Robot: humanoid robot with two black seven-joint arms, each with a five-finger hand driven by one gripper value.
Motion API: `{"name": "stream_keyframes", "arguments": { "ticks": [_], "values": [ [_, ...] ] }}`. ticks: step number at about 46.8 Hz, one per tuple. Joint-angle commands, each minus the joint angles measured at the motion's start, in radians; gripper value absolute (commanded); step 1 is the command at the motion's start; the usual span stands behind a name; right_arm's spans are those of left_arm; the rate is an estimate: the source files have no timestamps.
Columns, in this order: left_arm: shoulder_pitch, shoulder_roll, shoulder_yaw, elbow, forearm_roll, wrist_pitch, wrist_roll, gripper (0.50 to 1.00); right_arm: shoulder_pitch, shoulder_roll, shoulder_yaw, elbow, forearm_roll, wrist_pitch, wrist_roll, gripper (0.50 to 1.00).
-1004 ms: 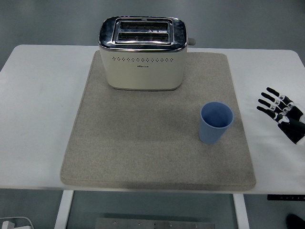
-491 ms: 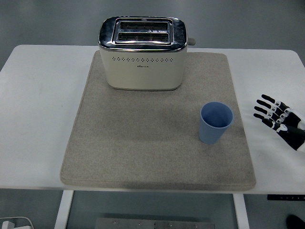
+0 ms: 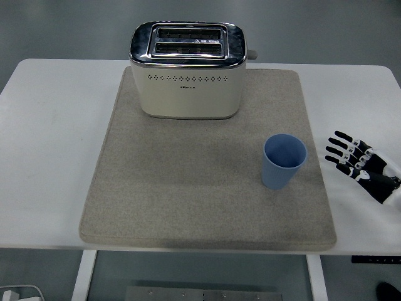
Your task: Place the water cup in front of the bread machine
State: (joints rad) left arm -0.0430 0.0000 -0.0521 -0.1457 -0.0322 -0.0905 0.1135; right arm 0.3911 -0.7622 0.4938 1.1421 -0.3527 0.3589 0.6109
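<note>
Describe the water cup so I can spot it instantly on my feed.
Find the grey mat covering the middle of the white table. On the mat's right side, nearer than the cream toaster, stands the cup, upright and empty. It is the only blue thing, with the right hand open beside it.

A white table (image 3: 50, 144) with rounded corners fills most of the head view, its near edge running along the bottom. A large grey felt mat (image 3: 188, 188) lies flat on it, covering the middle from near the far edge almost to the near edge, with bare white tabletop showing on both sides. The mat's corners are rounded and its edges sit roughly parallel to the table's. A wider strip of tabletop shows on the left than on the right.
</note>
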Motion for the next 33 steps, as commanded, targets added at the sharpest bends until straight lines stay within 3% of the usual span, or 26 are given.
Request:
{"name": "stream_keyframes", "arguments": {
  "ticks": [1, 21, 33],
  "values": [
    [0.000, 0.000, 0.000, 0.000, 0.000, 0.000, 0.000, 1.000, 0.002, 0.004, 0.000, 0.011, 0.000, -0.008, 0.000, 0.915],
    [0.000, 0.000, 0.000, 0.000, 0.000, 0.000, 0.000, 1.000, 0.000, 0.063, 0.011, 0.084, 0.000, -0.087, 0.000, 0.915],
    [0.000, 0.000, 0.000, 0.000, 0.000, 0.000, 0.000, 1.000, -0.008, 0.086, 0.012, 0.091, 0.000, -0.103, 0.000, 0.915]
  ]
}}
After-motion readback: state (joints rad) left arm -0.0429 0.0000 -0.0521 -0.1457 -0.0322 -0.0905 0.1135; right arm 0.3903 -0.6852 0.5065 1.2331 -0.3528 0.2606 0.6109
